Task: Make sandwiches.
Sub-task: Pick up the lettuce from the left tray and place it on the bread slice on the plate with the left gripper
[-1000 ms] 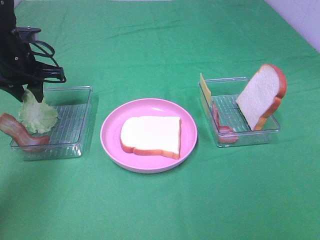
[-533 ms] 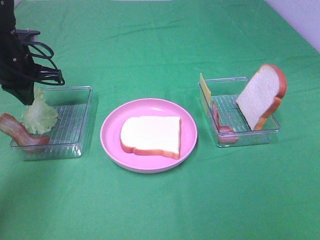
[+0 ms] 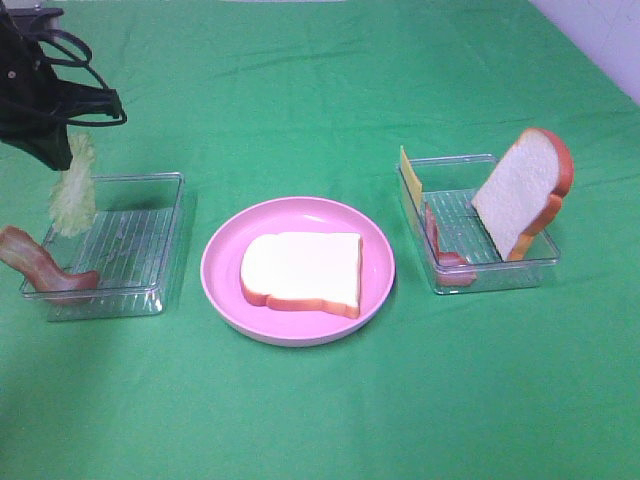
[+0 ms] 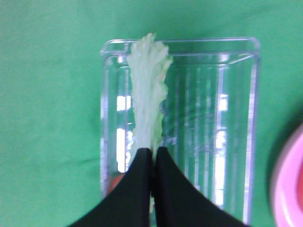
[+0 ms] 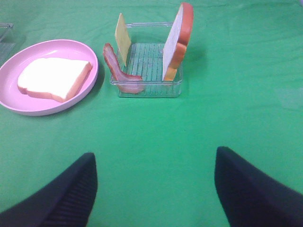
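The left gripper (image 3: 62, 158) is clamped on the lettuce leaf (image 3: 73, 192), which hangs long-axis down above the left tray (image 3: 168, 245); the bread slice (image 3: 303, 268) on the pink plate (image 3: 218, 250) lies inward, toward the middle (this arm is nearer); the right gripper (image 5: 155, 187) stands spread, holding nothing.

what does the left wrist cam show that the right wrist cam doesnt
Only the left wrist view: the left gripper, jaws shut on the lettuce leaf, which hangs above a clear tray.

Only the right wrist view: the right gripper with jaws open and empty, the flat bread slice on the pink plate, and a second clear tray holding a cheese slice, a bacon strip and an upright bread slice.

Both: the pink plate, just an edge of it in the left wrist view, and the green cloth.
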`<state>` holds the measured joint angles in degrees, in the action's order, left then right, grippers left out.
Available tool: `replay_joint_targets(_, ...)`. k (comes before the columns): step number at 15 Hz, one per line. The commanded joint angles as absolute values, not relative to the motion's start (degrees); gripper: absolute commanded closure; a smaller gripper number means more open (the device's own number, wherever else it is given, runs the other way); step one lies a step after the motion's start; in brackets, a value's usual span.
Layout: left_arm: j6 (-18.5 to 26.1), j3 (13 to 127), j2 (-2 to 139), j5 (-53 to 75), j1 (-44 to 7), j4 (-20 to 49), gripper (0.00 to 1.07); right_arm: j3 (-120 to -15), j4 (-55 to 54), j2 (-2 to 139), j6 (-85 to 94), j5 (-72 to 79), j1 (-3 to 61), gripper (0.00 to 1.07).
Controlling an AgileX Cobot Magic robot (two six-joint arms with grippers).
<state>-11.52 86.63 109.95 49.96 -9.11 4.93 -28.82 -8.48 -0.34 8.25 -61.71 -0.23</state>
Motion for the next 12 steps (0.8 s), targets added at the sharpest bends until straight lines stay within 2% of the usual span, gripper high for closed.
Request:
replay_joint_targets(1,-9.9,86.8,109.1,48.8,-9.4,8.2,1.07,-28.9,-8.9,-1.2,9.1,-61.1,-0.7,0.41)
replay_joint_targets(2,-5.1,86.8,108.8,47.3,-9.9,17.2,1.07,-28.9,-8.9,-1.2,9.1,-61.1,-0.7,0.41)
replay_joint_targets(4,2.3,86.8,109.3,45.8,-12.9,30.4,1.07,-28.9,-8.9,-1.2,9.1,-61.1,-0.7,0.41)
replay_joint_targets(6,8.1,86.8,110.4,45.0,-17.5,38.5,1.07,-28.9,-8.9,-1.2,9.1,-61.1,-0.7,0.41)
replay_joint_targets(7,9.1,86.8,111.8,45.1,-20.7,41.2,1.07,-28.9,-8.9,-1.2,9.1,-61.1,-0.7,0.41)
replay_joint_targets(8,9.1,86.8,111.8,45.1,-20.7,41.2,1.07,-28.9,-8.9,-1.2,9.1,-61.1,-0.7,0.41)
replay_joint_targets(11,9.6,86.8,116.1,44.7,-27.9,42.0,1.07,-28.9,-8.9,-1.2,9.1,-61.1,-0.7,0.41)
replay_joint_targets(12,9.6,86.8,116.1,44.7,-27.9,42.0,1.07,-28.9,-8.9,-1.2,9.1,-61.1,-0.7,0.41)
